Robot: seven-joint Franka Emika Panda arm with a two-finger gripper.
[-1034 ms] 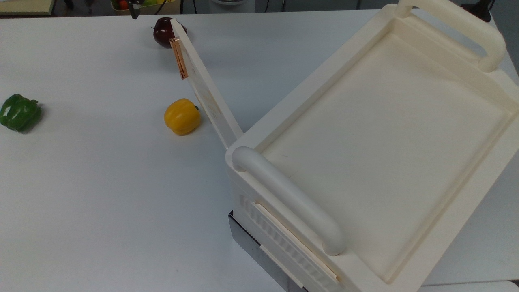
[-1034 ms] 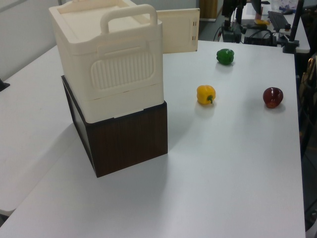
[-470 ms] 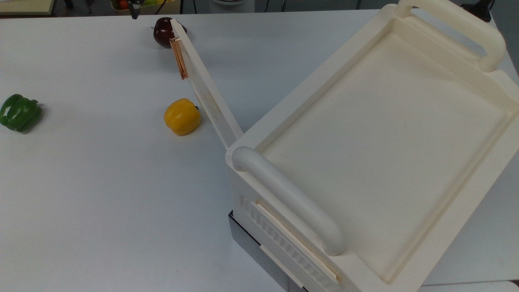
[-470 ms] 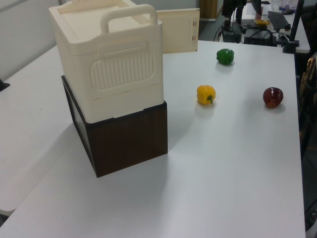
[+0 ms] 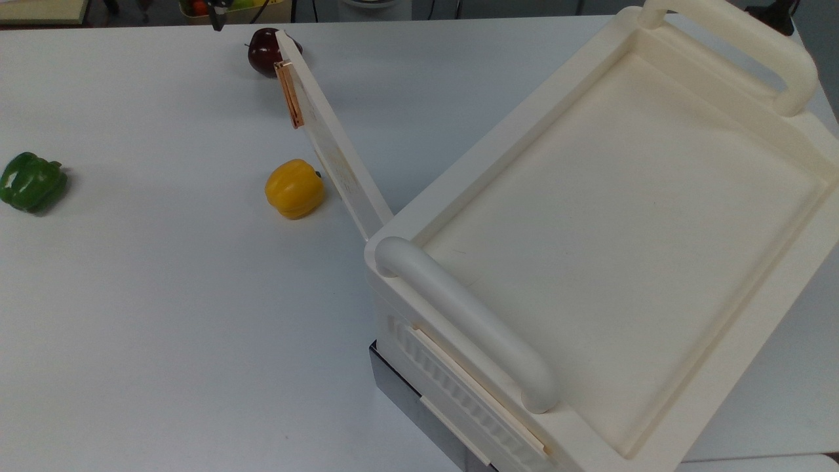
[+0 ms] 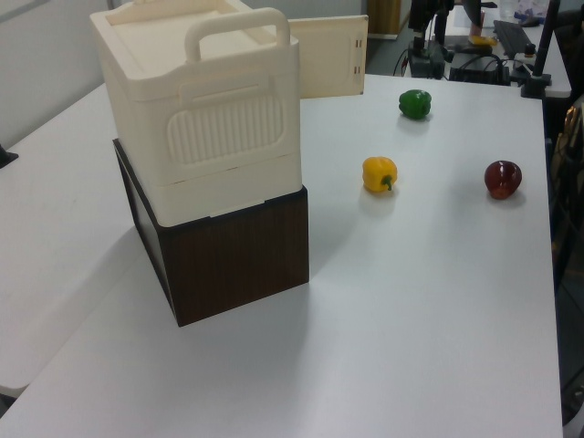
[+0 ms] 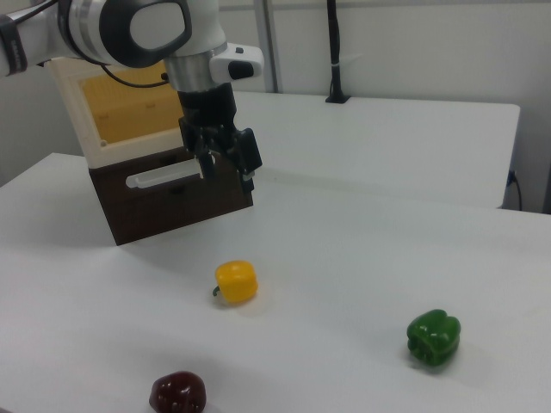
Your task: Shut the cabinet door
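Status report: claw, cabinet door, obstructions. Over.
Claw high in front of the cabinet. Cabinet door swung wide open. Yellow pepper beside door's handle side, likely outside the closing swing.

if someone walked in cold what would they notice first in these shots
Probably the big cream-white cabinet on its dark base, filling the top view's right, with its cabinet door swung wide open toward the table's middle. Next, the two peppers and the apple on the white table: a yellow pepper right beside the door, a green pepper far to the top view's left, a dark red apple by the door's free edge.
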